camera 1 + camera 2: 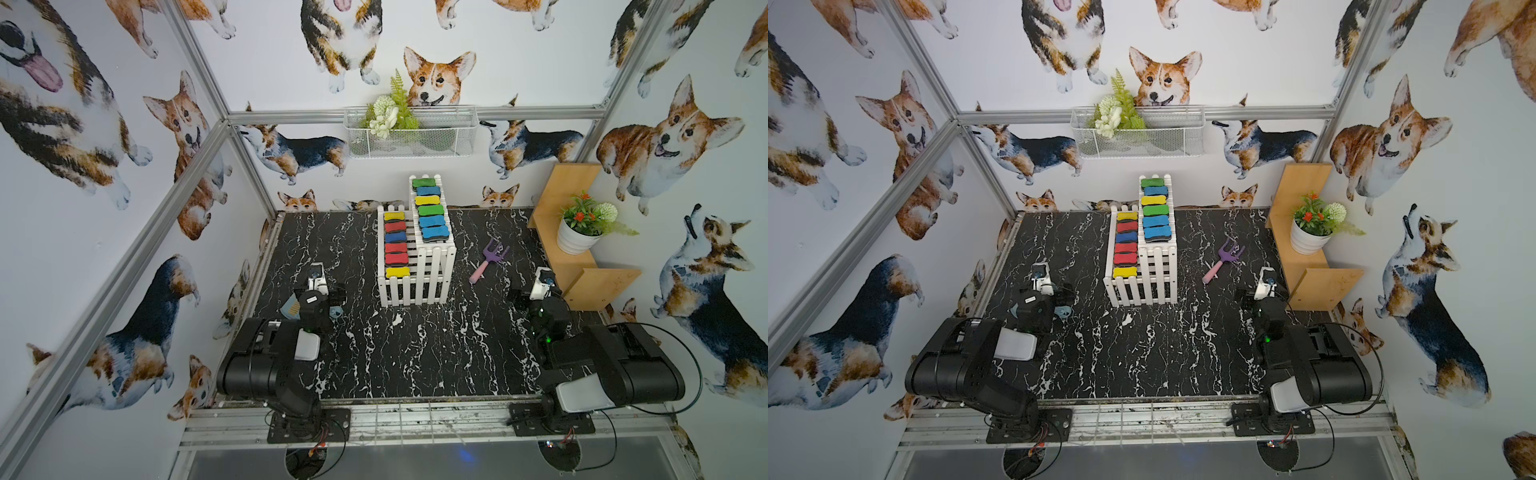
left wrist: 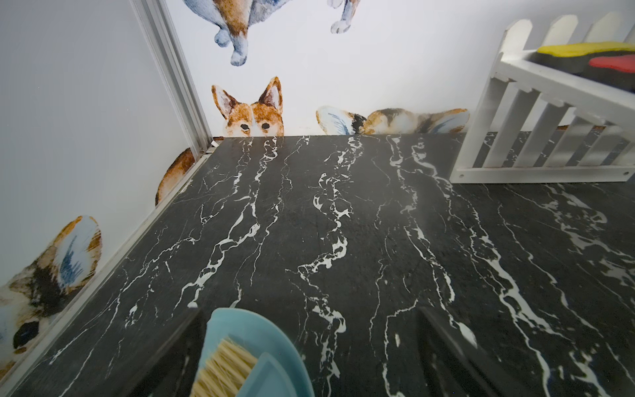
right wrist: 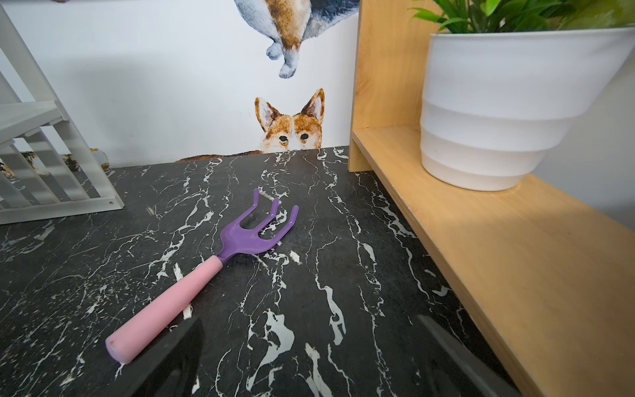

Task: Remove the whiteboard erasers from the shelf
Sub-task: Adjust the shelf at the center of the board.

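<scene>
Left gripper [image 2: 309,311] jaws stood wide, nothing held. A small blue dustpan [image 2: 261,343] with a bristle brush [image 2: 223,364] lay on the table beneath it, closer to one finger; couldn't tell if they touched. Right gripper [image 3: 309,319] jaws also wide and empty, low over the black marble table [image 1: 395,353]. The pink handle end of the purple garden fork [image 3: 240,237] lay just ahead of one finger. Tan stepped shelf [image 3: 515,275] with a white plant pot [image 3: 508,113] sat beside that arm. Both grippers were well apart from the shelf [image 1: 415,284], which stood mid-table toward the back wall. All twelve whiteboard erasers [image 1: 397,259] sat on it in two rows. Lower tier, back to front: yellow, red, blue, red, red, yellow. Upper tier: green, blue, yellow, green, blue, blue. A white wire basket [image 1: 411,133] with greenery hung on the back wall above.
</scene>
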